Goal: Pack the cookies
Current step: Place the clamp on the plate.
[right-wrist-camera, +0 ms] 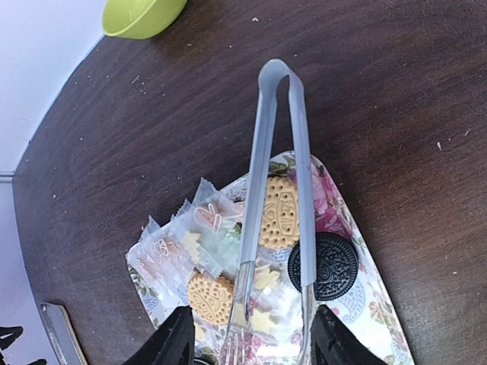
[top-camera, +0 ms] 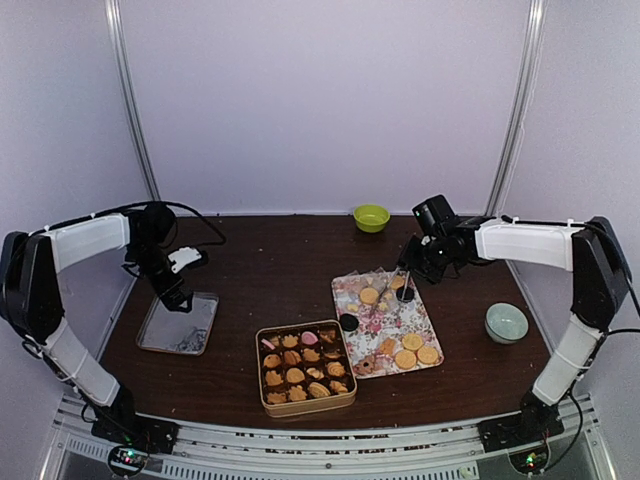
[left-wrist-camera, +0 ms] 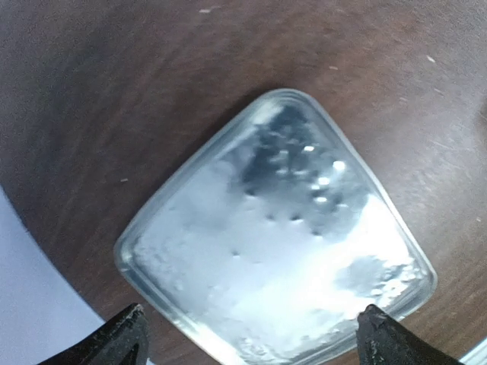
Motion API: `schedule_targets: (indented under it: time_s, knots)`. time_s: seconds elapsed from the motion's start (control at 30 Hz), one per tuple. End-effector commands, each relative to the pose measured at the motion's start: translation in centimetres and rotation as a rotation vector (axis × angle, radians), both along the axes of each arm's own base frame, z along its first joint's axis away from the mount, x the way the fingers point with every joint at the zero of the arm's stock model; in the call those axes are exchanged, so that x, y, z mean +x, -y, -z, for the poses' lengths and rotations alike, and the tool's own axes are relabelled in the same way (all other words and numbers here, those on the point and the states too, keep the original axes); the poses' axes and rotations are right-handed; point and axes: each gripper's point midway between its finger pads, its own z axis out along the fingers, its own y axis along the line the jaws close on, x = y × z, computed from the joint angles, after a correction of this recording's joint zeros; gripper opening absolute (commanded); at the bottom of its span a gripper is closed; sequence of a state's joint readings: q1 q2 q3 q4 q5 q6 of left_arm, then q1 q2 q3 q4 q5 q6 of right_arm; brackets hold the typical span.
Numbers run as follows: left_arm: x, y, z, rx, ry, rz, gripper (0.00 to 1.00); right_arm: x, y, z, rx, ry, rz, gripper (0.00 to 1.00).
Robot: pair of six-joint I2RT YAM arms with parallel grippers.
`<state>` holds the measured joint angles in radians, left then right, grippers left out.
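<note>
The right gripper (right-wrist-camera: pixel 255 327) stands half spread over the wide end of a pair of metal tongs (right-wrist-camera: pixel 262 152), whose two arms pass between its fingers (right-wrist-camera: pixel 176 344). One finger shows a plain gap to its arm of the tongs. The other sits just beside its arm, and whether they touch cannot be told. Nothing is pinched.

The cookies (right-wrist-camera: pixel 278 213) lie right under this gripper on a floral tray (right-wrist-camera: pixel 365 304). A tan embossed round sits between the tongs' arms, a dark sandwich round lies partly under one arm, and a second tan round lies beside the other arm, close to the fingers. Clear-wrapped sweets (right-wrist-camera: pixel 190 236) lie just beside them. In the top view, more tan rounds sit at the tray's near right corner. A tin (top-camera: pixel 262 395) just beside the tray's near left edge holds rows of cookies in brown paper cups.

The left gripper (left-wrist-camera: pixel 255 342) is spread wide above a silver lid (left-wrist-camera: pixel 266 243) at the left of the desk (top-camera: pixel 280 270), gripping nothing and well apart from the cookies.

Open brown desk shows between the lid and the tray, and behind the tray as far as a green bowl (top-camera: pixel 371 217) at the back edge. A pale bowl (top-camera: pixel 506 322) stands to the right of the tray, near the desk's right edge.
</note>
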<state>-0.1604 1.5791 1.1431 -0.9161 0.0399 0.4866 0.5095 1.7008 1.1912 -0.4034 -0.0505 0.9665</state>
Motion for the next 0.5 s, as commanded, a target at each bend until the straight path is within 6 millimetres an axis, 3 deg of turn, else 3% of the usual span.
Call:
schedule_targets:
  time_s: [0.0,0.1,0.2,0.33,0.47]
  knots:
    - [3.9,-4.5,-3.3,0.099,0.213,-0.162,0.98,0.4,0.1,0.4,0.042,-0.018,0.027,0.52]
    - [4.2,-5.8,-4.1,0.061,0.227,-0.218,0.98,0.5,-0.1,-0.9,0.049,0.026,0.013,0.53]
    - [4.1,-5.3,-3.9,0.019,0.21,-0.217,0.98,0.4,-0.6,-4.1,0.032,0.137,-0.024,0.57]
    - [3.0,-2.1,-2.2,-0.04,0.133,-0.163,0.98,-0.5,-1.6,-7.9,0.006,0.268,-0.075,0.6]
    - [1.6,2.6,0.3,-0.075,0.042,-0.073,0.94,-2.1,-3.2,-9.6,-0.08,0.338,-0.126,0.6]
